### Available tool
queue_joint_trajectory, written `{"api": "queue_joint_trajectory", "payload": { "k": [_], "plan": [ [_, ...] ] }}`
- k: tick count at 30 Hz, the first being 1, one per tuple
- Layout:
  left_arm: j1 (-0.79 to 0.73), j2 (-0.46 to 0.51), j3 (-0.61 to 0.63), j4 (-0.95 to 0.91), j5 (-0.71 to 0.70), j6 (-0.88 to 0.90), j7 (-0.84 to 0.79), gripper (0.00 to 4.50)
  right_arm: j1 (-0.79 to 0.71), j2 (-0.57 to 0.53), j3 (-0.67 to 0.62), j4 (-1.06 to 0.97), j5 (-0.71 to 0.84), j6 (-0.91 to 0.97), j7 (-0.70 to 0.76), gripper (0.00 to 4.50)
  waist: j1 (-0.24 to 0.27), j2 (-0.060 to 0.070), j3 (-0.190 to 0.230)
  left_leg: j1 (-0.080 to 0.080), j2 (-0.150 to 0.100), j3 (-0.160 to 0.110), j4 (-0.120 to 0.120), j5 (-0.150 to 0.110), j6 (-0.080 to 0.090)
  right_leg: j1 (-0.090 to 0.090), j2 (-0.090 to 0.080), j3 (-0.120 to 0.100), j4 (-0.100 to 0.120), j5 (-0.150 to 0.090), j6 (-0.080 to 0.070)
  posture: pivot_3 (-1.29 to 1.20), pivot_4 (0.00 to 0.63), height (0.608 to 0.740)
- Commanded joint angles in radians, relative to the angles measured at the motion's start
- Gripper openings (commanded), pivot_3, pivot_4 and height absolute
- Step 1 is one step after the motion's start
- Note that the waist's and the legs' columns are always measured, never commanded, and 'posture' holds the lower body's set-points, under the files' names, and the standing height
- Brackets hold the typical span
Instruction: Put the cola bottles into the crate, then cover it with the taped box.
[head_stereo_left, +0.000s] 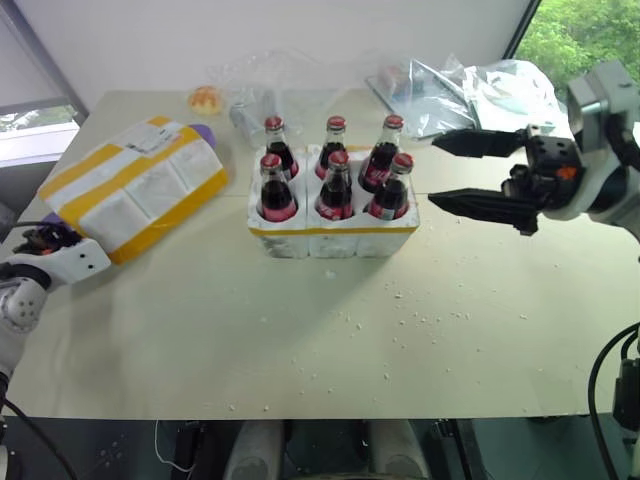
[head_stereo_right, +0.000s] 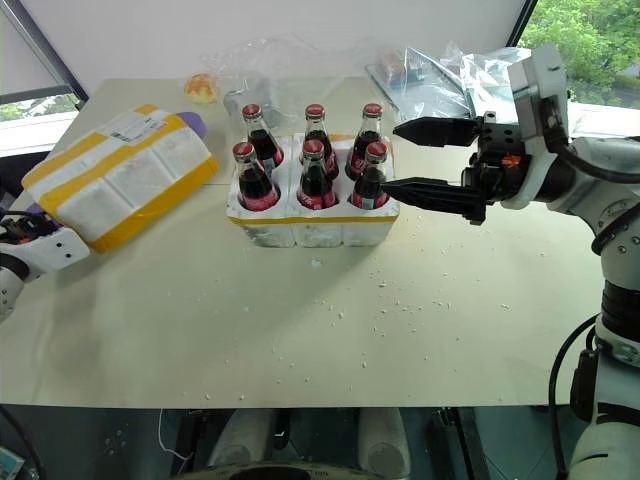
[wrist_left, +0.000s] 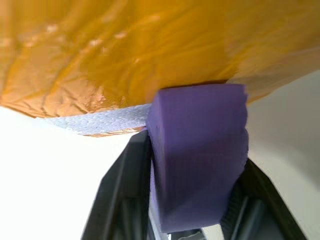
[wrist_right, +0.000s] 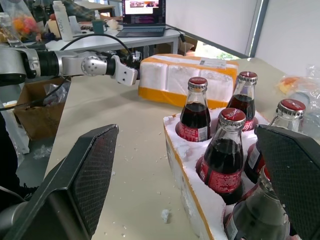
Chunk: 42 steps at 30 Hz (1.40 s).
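Left gripper (head_stereo_left: 40, 240) at near left table (head_stereo_left: 300, 340) edge, clamped on purple block (wrist_left: 200, 155) under taped box (head_stereo_left: 135, 185) corner. Taped box: white foam, broad yellow bands, printed label, lying tilted. Mid-table, crate (head_stereo_left: 333, 228): white foam, yellow band; six cola bottles (head_stereo_left: 335, 175) upright, red caps. Right gripper (head_stereo_left: 470, 172) just beside crate, jaws wide apart, empty.

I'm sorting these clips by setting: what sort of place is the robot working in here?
Probably an office or lab workroom: a plain worktable beside a window with trees outside, and behind it a desk with an open laptop, bottles and a cardboard box on the floor.
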<state>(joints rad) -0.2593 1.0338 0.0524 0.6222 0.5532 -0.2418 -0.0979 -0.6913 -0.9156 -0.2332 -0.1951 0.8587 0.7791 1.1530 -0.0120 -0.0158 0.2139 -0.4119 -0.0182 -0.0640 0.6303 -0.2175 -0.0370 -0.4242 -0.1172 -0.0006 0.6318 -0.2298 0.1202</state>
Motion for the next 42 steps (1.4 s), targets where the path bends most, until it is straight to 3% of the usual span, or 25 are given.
{"api": "queue_joint_trajectory", "payload": {
  "k": [1,9,15,20,26,33,42],
  "plan": [
    [0.015,0.037,0.014,-0.052,-0.022,0.008,-0.020,1.59,-0.004,-0.026,-0.036,-0.016,0.005,-0.018,0.007,4.50,0.000,0.000,0.000,0.000,0.000,0.000,0.000,0.000,0.000,0.000,0.000,0.000,0.000,0.000,0.000,0.00,0.150,0.737],
    [0.033,0.157,0.174,-0.254,-0.142,0.048,-0.120,1.59,0.014,-0.093,-0.064,0.045,0.017,0.032,0.044,4.50,0.001,-0.001,0.000,0.000,0.000,0.000,0.000,0.000,0.000,0.000,0.000,0.000,-0.001,0.000,0.000,0.00,0.150,0.737],
    [-0.236,0.197,0.126,-0.284,-0.176,0.028,-0.197,1.59,0.058,-0.089,-0.062,0.061,-0.052,-0.046,0.035,4.50,0.001,-0.001,0.000,0.000,0.000,0.000,0.000,0.000,0.000,0.000,0.000,0.000,-0.001,0.000,0.000,0.00,0.150,0.737],
    [-0.527,0.144,0.023,-0.248,-0.175,-0.028,-0.275,1.59,0.092,-0.089,-0.081,0.061,-0.063,-0.063,0.024,4.50,-0.001,-0.001,0.000,-0.002,-0.001,0.001,0.001,0.000,0.000,0.000,0.000,0.000,-0.001,0.001,0.002,0.00,0.150,0.737],
    [-0.707,0.016,-0.050,-0.258,-0.225,-0.061,-0.357,1.59,0.128,-0.099,-0.116,0.048,-0.059,-0.060,0.004,4.50,-0.006,-0.001,0.000,-0.002,-0.001,0.001,0.002,0.000,0.000,0.000,0.000,0.001,0.000,0.002,0.003,0.00,0.150,0.737],
    [-0.724,-0.121,-0.086,-0.311,-0.308,-0.150,-0.440,1.59,0.164,-0.113,-0.160,0.032,-0.051,-0.049,-0.020,4.50,-0.004,-0.001,0.000,-0.003,-0.001,0.001,0.003,0.000,0.000,0.000,0.000,0.001,-0.001,0.002,0.004,0.00,0.150,0.737],
    [-0.683,-0.136,-0.136,-0.247,-0.261,-0.320,-0.470,1.59,0.180,-0.118,-0.192,0.013,-0.038,-0.030,-0.046,4.50,-0.002,-0.001,0.000,-0.003,-0.001,0.001,0.004,0.000,0.000,0.000,0.000,0.001,0.000,0.002,0.004,0.00,0.150,0.737]
  ]
}}
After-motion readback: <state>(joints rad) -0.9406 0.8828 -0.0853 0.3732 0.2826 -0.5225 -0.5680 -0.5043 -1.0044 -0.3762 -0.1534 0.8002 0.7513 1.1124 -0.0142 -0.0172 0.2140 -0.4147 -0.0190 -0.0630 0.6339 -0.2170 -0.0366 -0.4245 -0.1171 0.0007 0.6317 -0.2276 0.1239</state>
